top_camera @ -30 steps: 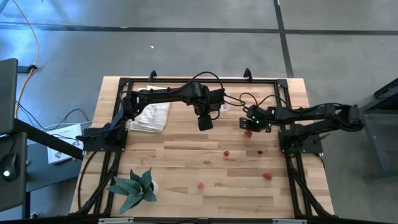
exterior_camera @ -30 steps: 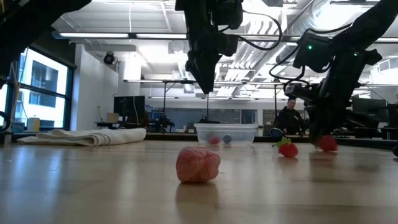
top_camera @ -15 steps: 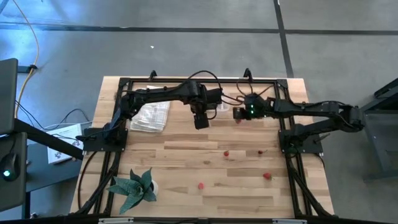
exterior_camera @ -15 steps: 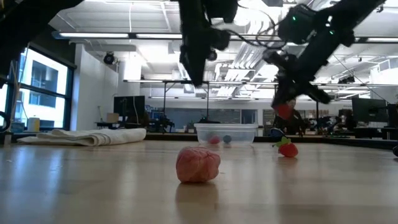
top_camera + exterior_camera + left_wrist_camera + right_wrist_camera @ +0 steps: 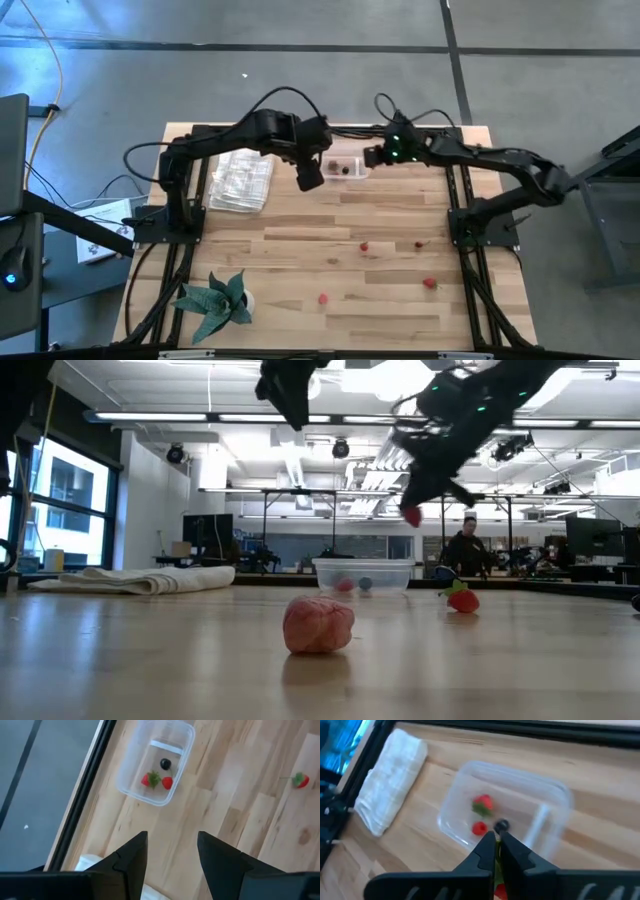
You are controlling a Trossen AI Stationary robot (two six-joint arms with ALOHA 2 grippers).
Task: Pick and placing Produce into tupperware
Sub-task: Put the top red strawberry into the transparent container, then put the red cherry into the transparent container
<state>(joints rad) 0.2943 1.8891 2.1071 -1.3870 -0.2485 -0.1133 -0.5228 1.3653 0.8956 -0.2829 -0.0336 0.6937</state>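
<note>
The clear tupperware stands near the table's far edge and holds a strawberry, a small red piece and a dark berry. My right gripper hovers just right of it, shut on a red piece of produce. My left gripper hangs high, left of and nearer than the tupperware, open with nothing between its fingers. More produce lies on the table: red pieces and a darker one. My right gripper pinches the red piece between the ends of its two fingers. The fingers slant downward from the table's right side, toward the tupperware. The piece is lifted clear, well above the table and above the height of the tupperware's rim.
A folded white cloth lies left of the tupperware. A green leafy plant stands at the near left. A black frame runs around the work area. A person stands in the room beyond the table.
My right gripper has lifted the red piece off the table by the right frame. It has carried the piece up and toward the far left, to beside the tupperware, rolling its wrist on the way. My left gripper has risen and drawn back toward the left, still open.
</note>
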